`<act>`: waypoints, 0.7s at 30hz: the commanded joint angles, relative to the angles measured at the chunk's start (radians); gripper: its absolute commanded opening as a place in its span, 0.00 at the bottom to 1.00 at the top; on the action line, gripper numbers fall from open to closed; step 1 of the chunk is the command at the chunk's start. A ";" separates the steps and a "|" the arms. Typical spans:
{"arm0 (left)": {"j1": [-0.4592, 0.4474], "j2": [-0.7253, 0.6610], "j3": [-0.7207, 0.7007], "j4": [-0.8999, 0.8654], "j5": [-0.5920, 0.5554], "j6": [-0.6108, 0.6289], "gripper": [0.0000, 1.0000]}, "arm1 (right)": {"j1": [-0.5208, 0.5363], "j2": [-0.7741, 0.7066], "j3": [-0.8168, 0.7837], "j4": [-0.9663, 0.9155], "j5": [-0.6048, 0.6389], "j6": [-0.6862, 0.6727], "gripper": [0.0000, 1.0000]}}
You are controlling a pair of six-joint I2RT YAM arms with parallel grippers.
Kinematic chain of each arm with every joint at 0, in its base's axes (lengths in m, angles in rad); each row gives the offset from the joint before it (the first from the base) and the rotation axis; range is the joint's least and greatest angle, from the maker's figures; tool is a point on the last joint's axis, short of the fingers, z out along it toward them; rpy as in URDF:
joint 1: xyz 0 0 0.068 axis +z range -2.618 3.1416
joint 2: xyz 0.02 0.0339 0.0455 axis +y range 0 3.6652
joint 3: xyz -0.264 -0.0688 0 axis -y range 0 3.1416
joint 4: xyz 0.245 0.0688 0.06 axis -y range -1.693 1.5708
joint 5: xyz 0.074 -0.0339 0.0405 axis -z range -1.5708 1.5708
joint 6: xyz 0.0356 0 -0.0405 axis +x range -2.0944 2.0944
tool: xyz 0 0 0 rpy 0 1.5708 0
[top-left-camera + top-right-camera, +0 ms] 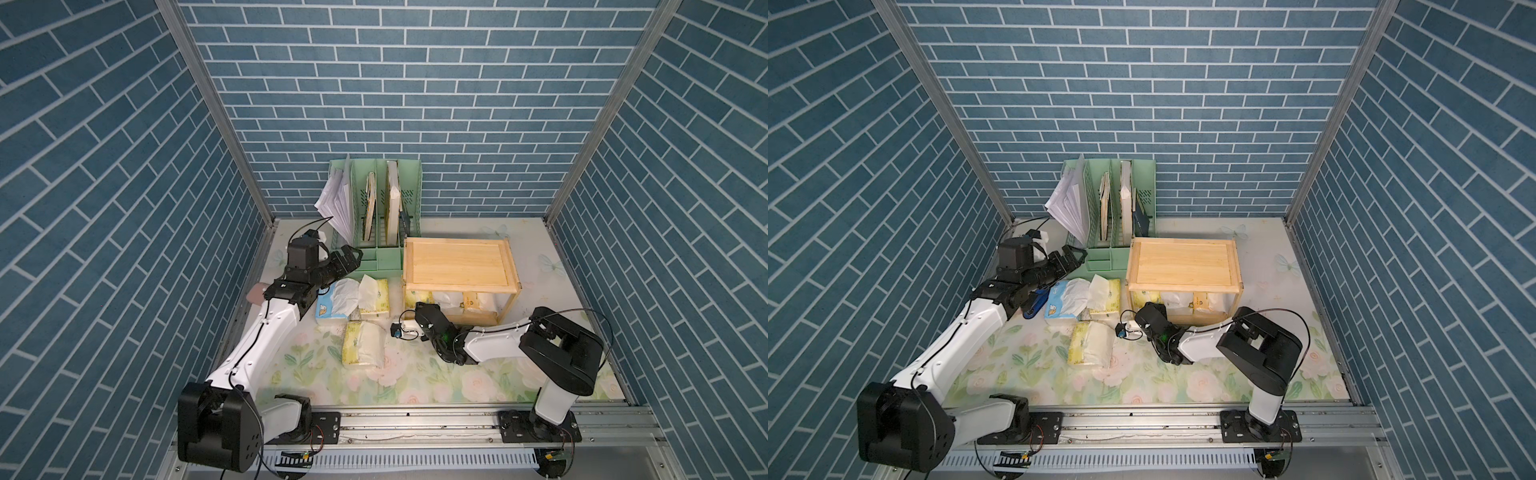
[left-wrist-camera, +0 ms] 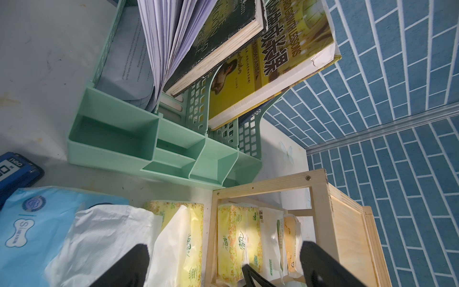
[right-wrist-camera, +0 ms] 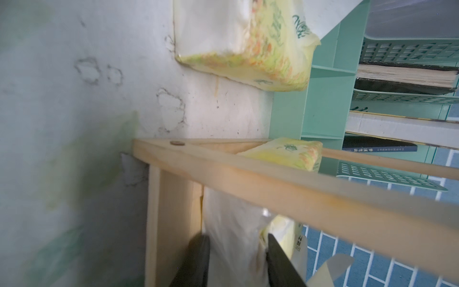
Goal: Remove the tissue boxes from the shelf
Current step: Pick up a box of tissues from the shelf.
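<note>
Soft even light, wide-angle bowing in both top views, blurry right wrist view.

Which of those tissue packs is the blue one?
The blue-white tissue pack. It lies on the table outside the wooden shelf, right beside the left arm. Every other pack is pale yellow, white or orange-yellow.

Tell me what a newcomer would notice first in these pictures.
The light wooden shelf stands toward the back of the floral table, with tissue packs under its top board and the right gripper reaching in, fingers either side of a white pack. Left of it, three packs lie on the table: one blue-white pack and two pale yellow packs. A mint-green file organizer with books and papers stands at the table's rear edge.
</note>
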 commanded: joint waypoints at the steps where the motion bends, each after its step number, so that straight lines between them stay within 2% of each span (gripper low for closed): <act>1: 0.008 -0.006 -0.012 -0.006 -0.006 0.020 1.00 | -0.006 0.015 0.024 -0.014 0.007 0.036 0.30; 5: 0.008 -0.005 -0.011 -0.010 -0.006 0.023 1.00 | -0.004 -0.017 0.023 -0.048 0.000 0.050 0.19; 11: 0.008 -0.005 -0.008 -0.012 -0.009 0.029 1.00 | 0.001 -0.085 0.009 -0.132 0.002 0.067 0.07; 21: 0.008 -0.005 0.001 -0.014 -0.011 0.033 1.00 | 0.042 -0.233 -0.008 -0.335 -0.011 0.196 0.00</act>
